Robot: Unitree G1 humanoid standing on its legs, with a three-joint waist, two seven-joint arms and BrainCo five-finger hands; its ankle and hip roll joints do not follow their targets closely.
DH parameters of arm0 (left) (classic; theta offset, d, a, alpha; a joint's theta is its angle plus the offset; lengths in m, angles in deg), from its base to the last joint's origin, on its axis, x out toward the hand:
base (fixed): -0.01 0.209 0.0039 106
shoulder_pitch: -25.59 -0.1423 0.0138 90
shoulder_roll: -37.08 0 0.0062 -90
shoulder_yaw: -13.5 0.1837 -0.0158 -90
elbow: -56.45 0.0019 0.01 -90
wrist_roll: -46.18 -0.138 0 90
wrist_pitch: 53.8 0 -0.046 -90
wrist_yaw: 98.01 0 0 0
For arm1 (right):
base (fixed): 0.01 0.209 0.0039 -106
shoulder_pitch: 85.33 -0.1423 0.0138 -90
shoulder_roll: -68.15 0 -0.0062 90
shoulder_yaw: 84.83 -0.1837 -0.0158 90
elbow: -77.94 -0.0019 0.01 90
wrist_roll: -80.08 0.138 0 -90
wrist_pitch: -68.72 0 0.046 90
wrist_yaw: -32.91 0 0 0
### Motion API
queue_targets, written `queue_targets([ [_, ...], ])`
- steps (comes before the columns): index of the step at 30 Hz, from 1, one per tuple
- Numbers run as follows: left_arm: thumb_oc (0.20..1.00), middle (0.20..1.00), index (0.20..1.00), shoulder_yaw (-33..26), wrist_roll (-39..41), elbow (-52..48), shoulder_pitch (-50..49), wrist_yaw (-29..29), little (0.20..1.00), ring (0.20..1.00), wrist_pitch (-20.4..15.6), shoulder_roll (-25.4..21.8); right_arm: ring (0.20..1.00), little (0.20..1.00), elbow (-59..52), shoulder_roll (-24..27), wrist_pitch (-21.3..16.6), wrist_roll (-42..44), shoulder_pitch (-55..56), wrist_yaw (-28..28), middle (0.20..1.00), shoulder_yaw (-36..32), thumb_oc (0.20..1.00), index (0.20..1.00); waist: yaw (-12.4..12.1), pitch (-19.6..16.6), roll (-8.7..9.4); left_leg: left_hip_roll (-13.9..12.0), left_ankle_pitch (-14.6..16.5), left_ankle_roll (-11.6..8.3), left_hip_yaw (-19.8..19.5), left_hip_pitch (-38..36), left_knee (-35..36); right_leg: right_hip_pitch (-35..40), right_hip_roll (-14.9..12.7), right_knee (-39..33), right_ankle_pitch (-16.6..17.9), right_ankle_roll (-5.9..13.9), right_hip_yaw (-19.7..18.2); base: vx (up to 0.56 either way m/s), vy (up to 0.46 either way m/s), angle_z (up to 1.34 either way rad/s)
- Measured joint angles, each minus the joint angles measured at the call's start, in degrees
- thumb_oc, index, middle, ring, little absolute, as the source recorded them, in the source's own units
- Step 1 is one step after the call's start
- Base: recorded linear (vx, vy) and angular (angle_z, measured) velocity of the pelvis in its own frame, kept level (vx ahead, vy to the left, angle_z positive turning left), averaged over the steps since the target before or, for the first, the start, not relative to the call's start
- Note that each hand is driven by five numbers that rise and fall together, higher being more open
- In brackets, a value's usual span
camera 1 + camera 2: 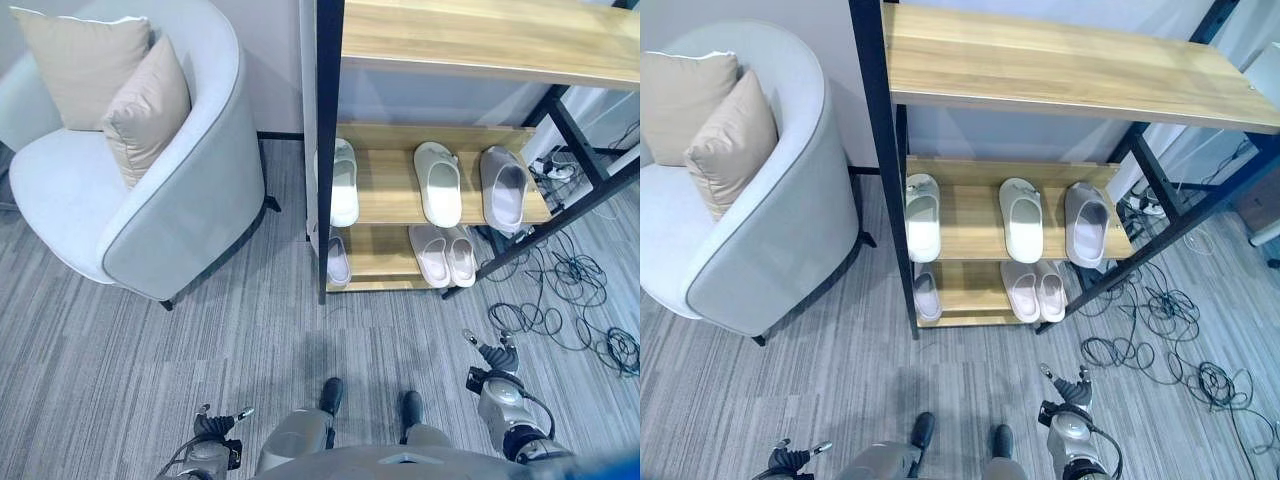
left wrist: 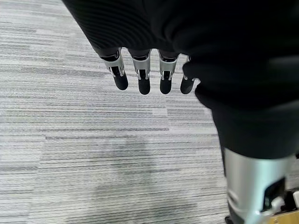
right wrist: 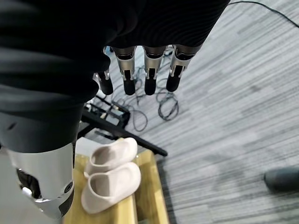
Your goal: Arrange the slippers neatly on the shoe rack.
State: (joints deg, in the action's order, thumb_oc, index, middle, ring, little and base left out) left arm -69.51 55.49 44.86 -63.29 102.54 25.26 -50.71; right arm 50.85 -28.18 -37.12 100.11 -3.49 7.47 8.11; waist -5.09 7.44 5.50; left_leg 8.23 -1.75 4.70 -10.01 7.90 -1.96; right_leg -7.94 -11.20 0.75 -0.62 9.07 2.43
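The black-framed shoe rack (image 1: 385, 205) has wooden shelves. On its middle shelf lie a white slipper (image 1: 343, 182) at the left, another white slipper (image 1: 438, 183) in the middle and a grey slipper (image 1: 504, 188) at the right. The bottom shelf holds a pale slipper (image 1: 338, 260) at the left and a pinkish pair (image 1: 444, 255), side by side, also seen as the pinkish pair (image 3: 112, 179). My left hand (image 1: 212, 428) hangs low over the carpet, fingers (image 2: 145, 77) straight, holding nothing. My right hand (image 1: 497, 358) is open and empty in front of the rack's right corner.
A light grey armchair (image 1: 190, 200) with two beige cushions (image 1: 145, 105) stands left of the rack. Black cables (image 1: 570, 300) and a power strip (image 1: 553, 168) lie on the carpet to the rack's right. The rack's top shelf (image 1: 480, 35) is bare wood.
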Motion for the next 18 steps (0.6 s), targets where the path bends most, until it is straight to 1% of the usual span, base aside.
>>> queue_targets([
  [1,1.000,1.000,1.000,-0.19,-0.89,-0.92,-1.18,0.66,1.000,1.000,-0.04,-0.07,1.000,1.000,-0.77,0.17,-0.09,-0.04,-0.06,-0.45,1.000,-0.08,1.000,1.000,-0.64,-0.74,0.67,0.12,-0.12,-0.19,-0.42,-0.03,1.17,-0.07,0.85,-0.51,0.14,-0.25,0.11,0.10,-0.179,0.34],
  [2,1.000,1.000,1.000,-0.08,-1.53,-1.75,-2.13,1.07,1.000,1.000,-0.08,0.18,1.000,1.000,-1.96,0.88,-0.32,-0.06,-0.18,-1.07,1.000,-0.21,1.000,1.000,-0.57,-1.73,1.42,-0.08,-0.73,-0.89,-1.25,-0.13,2.09,0.02,1.34,-2.16,1.95,-1.50,0.32,0.07,-0.128,0.34],
  [3,1.000,1.000,1.000,0.58,-1.69,-2.63,-2.46,1.11,1.000,1.000,-0.23,0.44,1.000,1.000,-3.53,1.66,-0.95,-0.05,-0.06,-1.61,1.000,-0.34,1.000,1.000,-0.46,-1.91,1.47,-0.39,-0.98,-1.26,-2.39,0.28,2.49,0.50,1.66,-3.83,3.83,-1.78,1.42,0.05,-0.093,0.42],
  [5,1.000,1.000,1.000,2.64,-2.02,-3.18,-3.31,1.14,1.000,1.000,-0.72,1.49,1.000,1.000,-5.43,2.97,-1.81,0.04,-0.79,-1.92,1.000,-0.74,1.000,1.000,-0.65,-2.04,0.94,-1.98,-1.66,-2.58,-3.89,0.51,3.30,1.32,3.44,-6.29,6.00,-3.75,3.24,0.04,-0.087,0.29],
  [6,1.000,1.000,1.000,3.02,-2.04,-3.42,-3.76,1.16,1.000,1.000,-0.77,2.17,1.000,1.000,-5.86,3.12,-2.19,0.09,-1.98,-1.89,1.000,-0.67,1.000,1.000,-0.74,-2.08,0.41,-2.93,-1.59,-2.87,-4.65,0.58,3.10,1.57,4.49,-6.31,5.77,-4.42,3.45,0.06,-0.101,0.10],
  [8,1.000,1.000,1.000,3.78,-2.10,-3.87,-3.98,1.23,1.000,1.000,-0.86,2.27,1.000,1.000,-5.86,2.73,-2.43,0.20,-3.12,-1.53,1.000,0.14,1.000,1.000,-0.87,-2.08,0.10,-4.68,-0.89,-3.96,-4.99,0.18,2.92,2.06,6.31,-6.14,5.36,-5.94,4.02,0.05,-0.075,0.03],
  [10,1.000,1.000,1.000,3.74,-2.05,-3.96,-3.13,1.23,1.000,1.000,-0.99,2.25,1.000,1.000,-6.29,2.68,-2.71,1.85,-3.24,-0.84,1.000,0.52,1.000,1.000,-0.60,-2.23,-0.34,-5.62,-0.55,-4.65,-6.05,-0.04,2.94,2.53,7.34,-6.26,4.77,-6.85,4.82,0.04,-0.053,0.13],
  [11,1.000,1.000,1.000,3.73,-2.00,-4.14,-1.97,1.22,1.000,1.000,-1.27,2.33,1.000,1.000,-6.71,2.60,-2.71,2.41,-3.25,-0.17,1.000,0.66,1.000,1.000,-0.86,-2.26,-0.44,-6.34,-0.36,-5.18,-6.30,-0.08,3.01,2.59,8.06,-6.31,4.57,-7.26,4.96,0.04,-0.032,0.12],
  [14,1.000,1.000,1.000,3.74,-1.91,-5.23,-1.20,1.22,1.000,1.000,-1.31,2.33,1.000,1.000,-7.42,2.51,-3.36,4.16,-2.86,0.60,1.000,1.55,1.000,1.000,-0.65,-2.02,-0.80,-6.78,-0.69,-5.71,-6.48,-0.99,3.98,3.23,8.27,-6.34,4.40,-7.55,5.62,0.00,-0.011,0.05],
  [16,1.000,1.000,1.000,3.72,-1.53,-5.25,0.21,1.25,1.000,1.000,-1.50,2.31,1.000,1.000,-7.40,1.16,-3.41,5.70,-1.98,2.22,1.000,2.48,1.000,1.000,-0.67,-1.86,-1.04,-6.83,-0.89,-5.95,-6.83,-0.98,4.45,3.22,8.23,-6.36,4.31,-7.66,6.20,-0.01,-0.003,0.12],
  [17,1.000,1.000,1.000,4.08,-1.54,-5.57,0.42,1.30,1.000,1.000,-1.81,2.51,1.000,1.000,-7.43,-0.05,-3.60,6.47,-0.96,3.22,1.000,3.47,1.000,1.000,-0.65,-1.81,-1.17,-6.85,-1.14,-5.95,-6.85,-1.02,4.77,3.08,8.19,-6.37,4.25,-7.74,6.19,0.00,0.000,0.00],
  [18,1.000,1.000,1.000,4.22,-1.56,-5.70,0.48,1.62,1.000,1.000,-1.79,2.67,1.000,1.000,-7.28,-1.18,-3.80,7.29,-0.67,5.15,1.000,6.55,1.000,1.000,-0.67,-1.80,-1.22,-6.85,-1.29,-5.95,-6.87,-1.04,4.98,2.99,8.21,-6.36,4.24,-7.77,6.18,0.00,0.000,0.00],
])
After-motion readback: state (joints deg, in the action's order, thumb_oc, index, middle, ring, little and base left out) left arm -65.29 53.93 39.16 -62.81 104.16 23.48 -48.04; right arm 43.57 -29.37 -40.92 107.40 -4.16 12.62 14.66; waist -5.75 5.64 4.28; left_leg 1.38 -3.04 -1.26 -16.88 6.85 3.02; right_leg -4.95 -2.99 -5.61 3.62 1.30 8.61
